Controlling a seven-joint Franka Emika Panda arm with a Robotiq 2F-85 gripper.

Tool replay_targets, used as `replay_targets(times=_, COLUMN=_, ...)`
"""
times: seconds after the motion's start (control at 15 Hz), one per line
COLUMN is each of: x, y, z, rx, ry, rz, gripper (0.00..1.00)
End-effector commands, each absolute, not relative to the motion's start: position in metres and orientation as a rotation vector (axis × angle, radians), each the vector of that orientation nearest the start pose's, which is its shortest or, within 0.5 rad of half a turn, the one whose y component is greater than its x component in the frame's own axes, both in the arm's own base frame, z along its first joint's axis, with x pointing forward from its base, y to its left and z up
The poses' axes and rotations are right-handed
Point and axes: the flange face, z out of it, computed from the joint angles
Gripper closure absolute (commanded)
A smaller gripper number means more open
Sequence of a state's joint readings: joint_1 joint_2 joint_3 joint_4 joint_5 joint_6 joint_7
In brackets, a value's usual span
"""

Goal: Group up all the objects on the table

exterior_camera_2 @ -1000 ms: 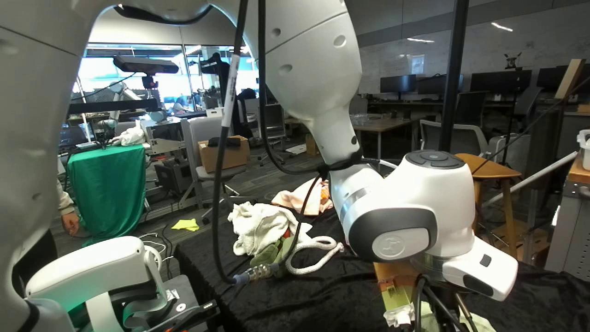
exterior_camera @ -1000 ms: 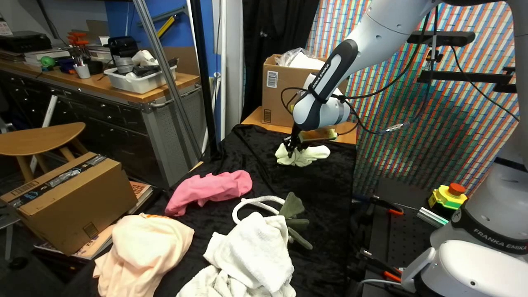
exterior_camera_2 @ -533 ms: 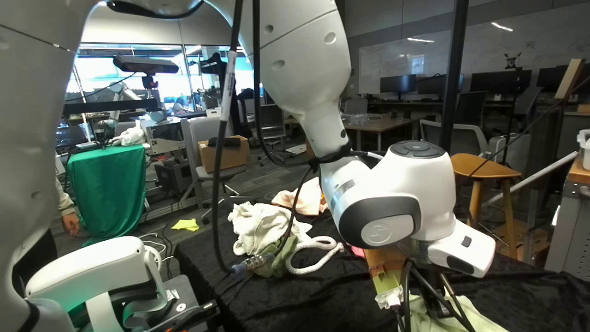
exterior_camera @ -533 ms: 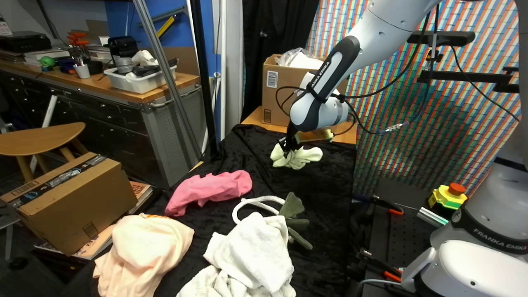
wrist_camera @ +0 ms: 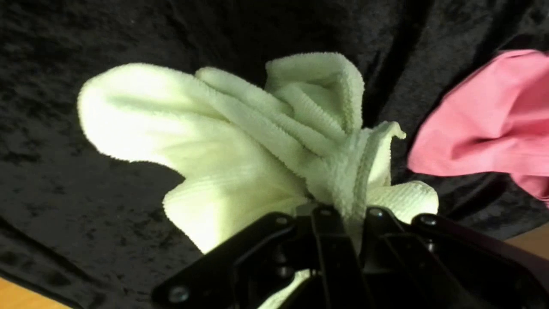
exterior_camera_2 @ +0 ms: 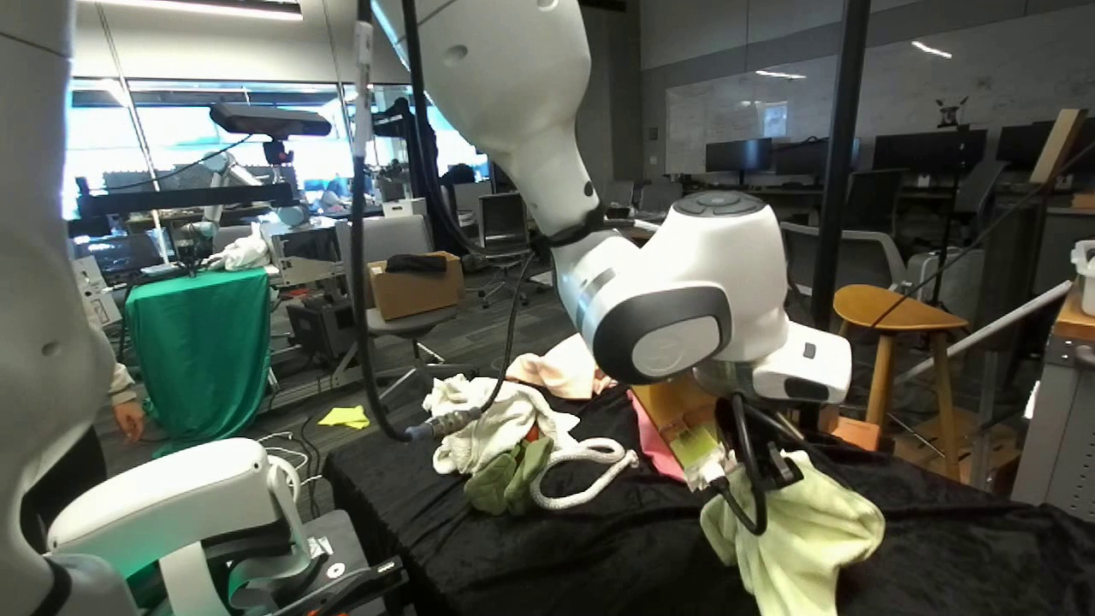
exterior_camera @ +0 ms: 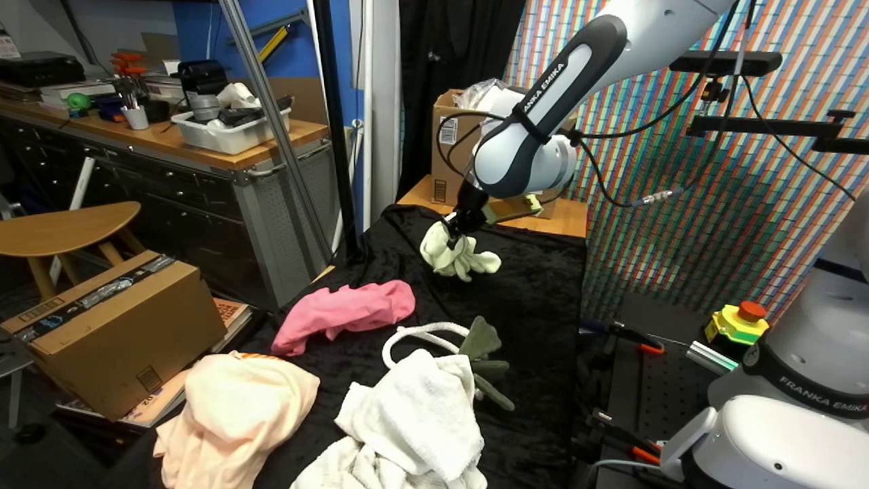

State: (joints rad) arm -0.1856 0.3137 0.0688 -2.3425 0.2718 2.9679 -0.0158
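Note:
My gripper [wrist_camera: 349, 216] is shut on a pale green cloth [wrist_camera: 206, 128], with a fold pinched between the fingers. The cloth hangs bunched from the fingers in both exterior views [exterior_camera: 441, 257] [exterior_camera_2: 800, 539]; whether its lower end touches the table is unclear. A pink cloth [exterior_camera: 349, 309] lies on the black-covered table [exterior_camera: 529, 299], to the right of my fingers in the wrist view [wrist_camera: 489, 124]. A white towel [exterior_camera: 421, 414] lies nearer that exterior camera, with a white rope loop [exterior_camera: 434, 329] and grey-green leaf-like pieces [exterior_camera: 481, 339] beside it. A peach cloth [exterior_camera: 237, 401] lies at the near left.
A cardboard box [exterior_camera: 455, 146] stands behind the table's far end. Another cardboard box [exterior_camera: 122, 333] stands beside the table on the left. A metal frame post [exterior_camera: 278, 129] rises near the left edge. The robot base and an emergency stop [exterior_camera: 736, 322] are on the right.
My gripper has risen and moved toward the pink cloth's side, carrying the pale green cloth, which now hangs down more. The pink cloth, white towel and peach cloth have not moved.

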Motion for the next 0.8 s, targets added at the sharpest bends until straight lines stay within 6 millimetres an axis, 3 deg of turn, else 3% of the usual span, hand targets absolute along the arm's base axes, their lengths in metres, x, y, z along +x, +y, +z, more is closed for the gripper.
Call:
replay_targets(times=0.0, x=0.526, y=-0.053, z=0.283, rx=-2.995, ry=0.305, rz=-0.510, gripper=0.93)
replay_targets(times=0.47, x=0.517, y=0.041, z=0.362, rx=-2.965, ry=-0.277, rz=-0.391, gripper=0.93)
replay_targets(times=0.73, x=0.501, y=0.095, z=0.375, rx=-2.910, ry=-0.598, rz=-0.282, gripper=0.93)
